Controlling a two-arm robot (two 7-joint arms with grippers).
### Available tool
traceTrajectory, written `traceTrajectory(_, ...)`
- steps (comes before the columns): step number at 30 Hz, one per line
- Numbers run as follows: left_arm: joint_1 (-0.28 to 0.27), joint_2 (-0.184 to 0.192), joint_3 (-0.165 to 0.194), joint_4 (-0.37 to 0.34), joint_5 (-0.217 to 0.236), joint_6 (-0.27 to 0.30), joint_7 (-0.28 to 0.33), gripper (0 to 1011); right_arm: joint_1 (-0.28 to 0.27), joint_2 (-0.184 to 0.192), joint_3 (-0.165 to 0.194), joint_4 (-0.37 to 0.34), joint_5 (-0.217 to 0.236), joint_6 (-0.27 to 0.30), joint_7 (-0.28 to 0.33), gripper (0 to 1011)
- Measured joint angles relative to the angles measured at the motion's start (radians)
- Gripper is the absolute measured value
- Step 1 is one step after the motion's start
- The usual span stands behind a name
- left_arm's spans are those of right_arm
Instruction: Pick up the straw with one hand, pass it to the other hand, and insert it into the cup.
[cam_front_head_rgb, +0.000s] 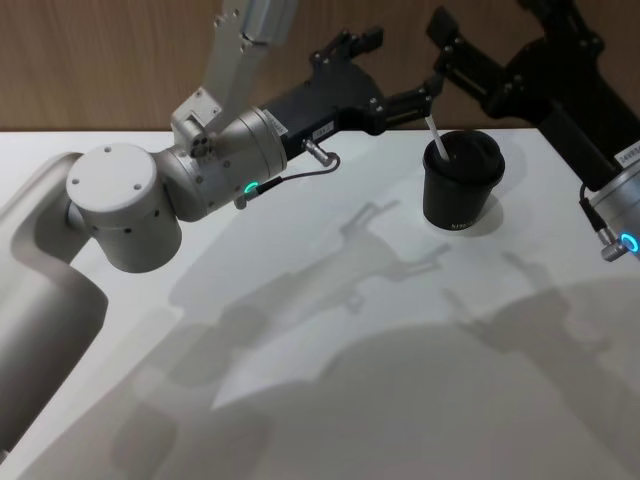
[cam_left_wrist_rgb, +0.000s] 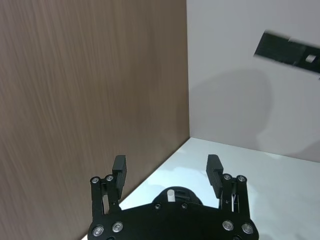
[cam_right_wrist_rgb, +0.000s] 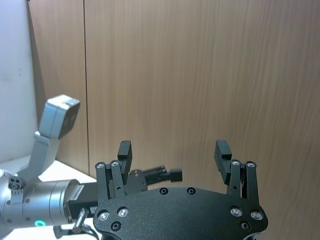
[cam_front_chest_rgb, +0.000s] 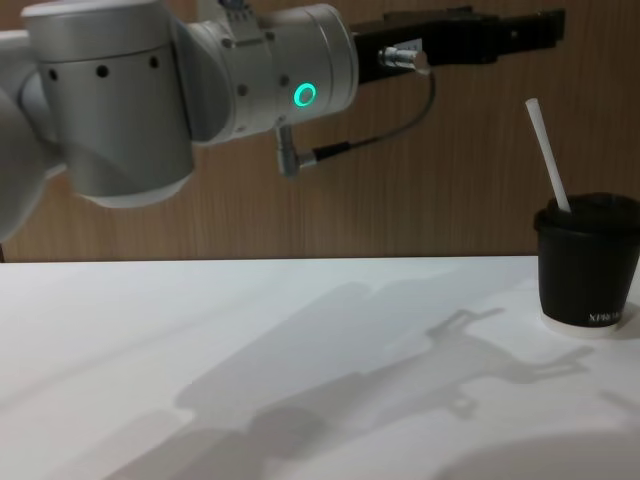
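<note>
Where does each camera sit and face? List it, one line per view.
Head: high, looking down on the white table; both arms.
Chest: low, looking across at the black lidded paper cup holding the thin white straw; left arm.
Left wrist: behind the open left pincer, facing the wood wall.
Right wrist: behind the open right pincer, facing the wood wall.
Head and chest share cup and straw.

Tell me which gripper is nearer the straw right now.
The left gripper: its open fingers sit just beside the straw standing in the cup. The right gripper, also open, is held farther back.
</note>
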Motion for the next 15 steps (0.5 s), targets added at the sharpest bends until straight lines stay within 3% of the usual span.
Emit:
traceTrajectory(4, 0.019, 0.014, -0.012, -0.032, -0.001, -0.001, 0.001, 1003, 0.003, 0.004, -0.017, -0.009, 0.012, 0.051, -0.012, 1001)
traceTrajectory(15, 0.062, 0.049, -0.037, -0.102, 0.008, 0.02, 0.023, 1003, 0.017, 0.005, -0.04, -0.014, 0.029, 0.098, -0.027, 1001)
